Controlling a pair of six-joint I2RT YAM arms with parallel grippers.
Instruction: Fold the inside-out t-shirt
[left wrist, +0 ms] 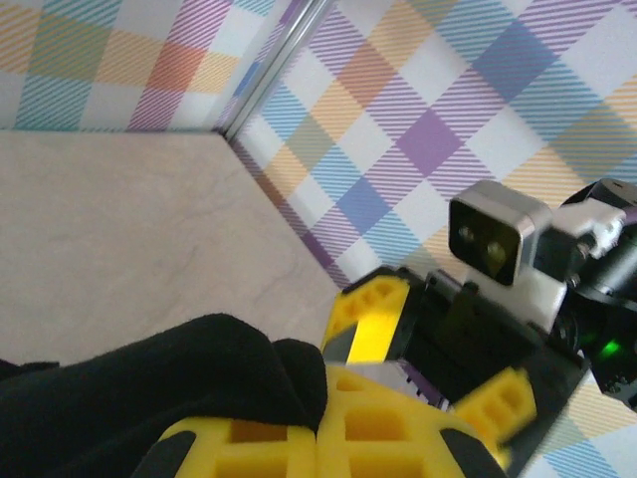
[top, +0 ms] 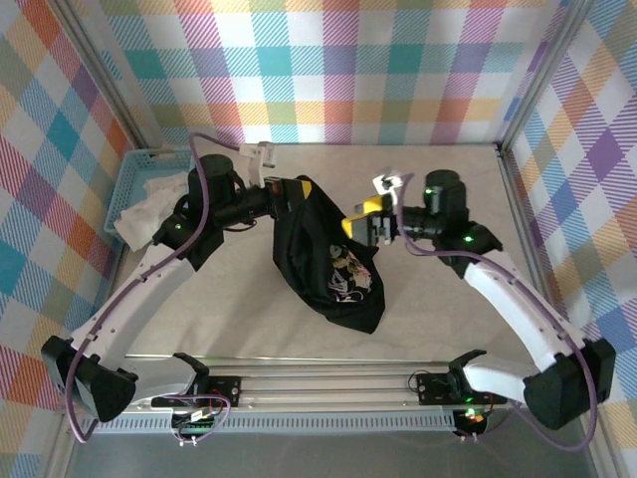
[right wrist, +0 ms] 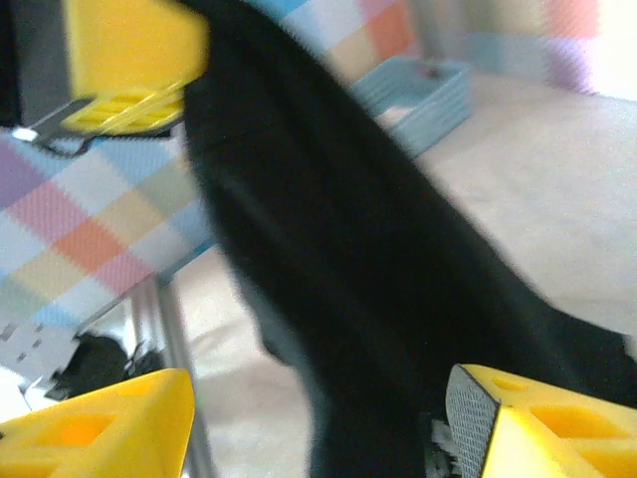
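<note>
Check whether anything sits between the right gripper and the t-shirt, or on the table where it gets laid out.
Nothing visible does. The right gripper, fingers open, straddles the t-shirt, which hangs from the shut left gripper. The basket and white cloth sit at the far-left edge of the table, well clear of it.
</note>
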